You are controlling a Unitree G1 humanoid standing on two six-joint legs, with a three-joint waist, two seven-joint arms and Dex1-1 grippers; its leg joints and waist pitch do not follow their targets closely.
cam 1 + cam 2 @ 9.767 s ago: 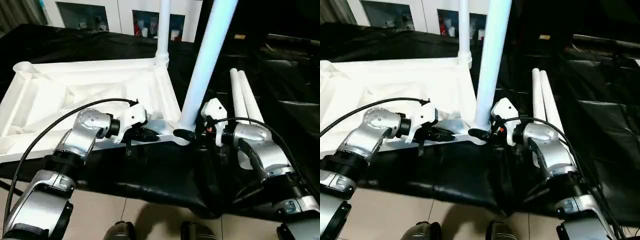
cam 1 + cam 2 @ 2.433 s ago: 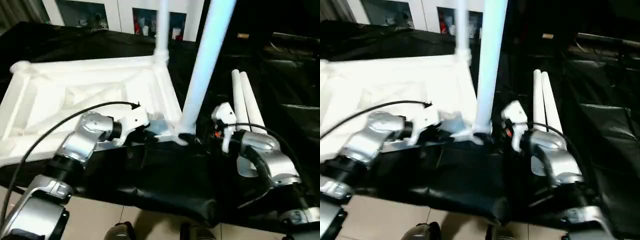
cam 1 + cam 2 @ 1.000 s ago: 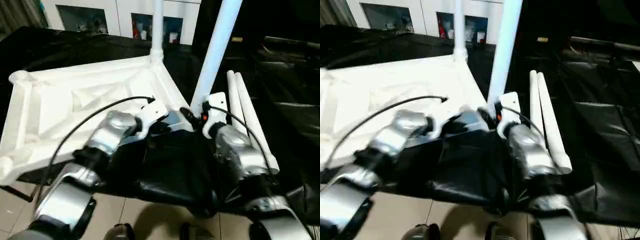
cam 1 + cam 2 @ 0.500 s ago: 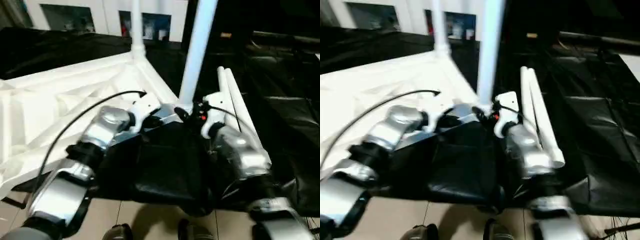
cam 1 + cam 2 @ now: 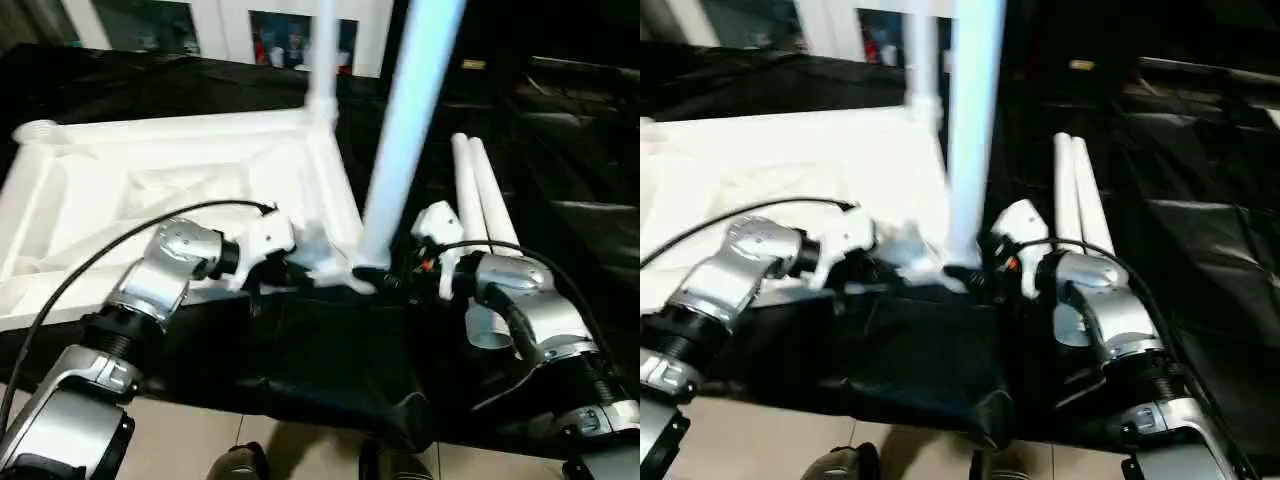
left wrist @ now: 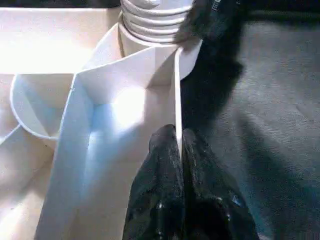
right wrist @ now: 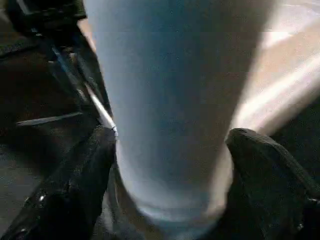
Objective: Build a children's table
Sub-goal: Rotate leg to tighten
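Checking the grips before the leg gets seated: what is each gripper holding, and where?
The left gripper pinches the tabletop's thin edge wall near the corner socket. The right gripper clamps the upright leg near its bottom end.

Tabletop (image 5: 150, 190): white moulded plastic, smooth, faintly glossy along the ribs. Standing leg (image 5: 405, 130): smooth white plastic tube with a soft sheen; its foot is ringed with ridges. Spare legs (image 5: 478, 195): the same plastic. Bench (image 5: 560, 170) cover: black sheeting, creased and shiny. Forearms (image 5: 520, 300): brushed silver metal. Left claw (image 6: 180, 150) and right claw (image 7: 165, 150): matt black, slightly rough pads.
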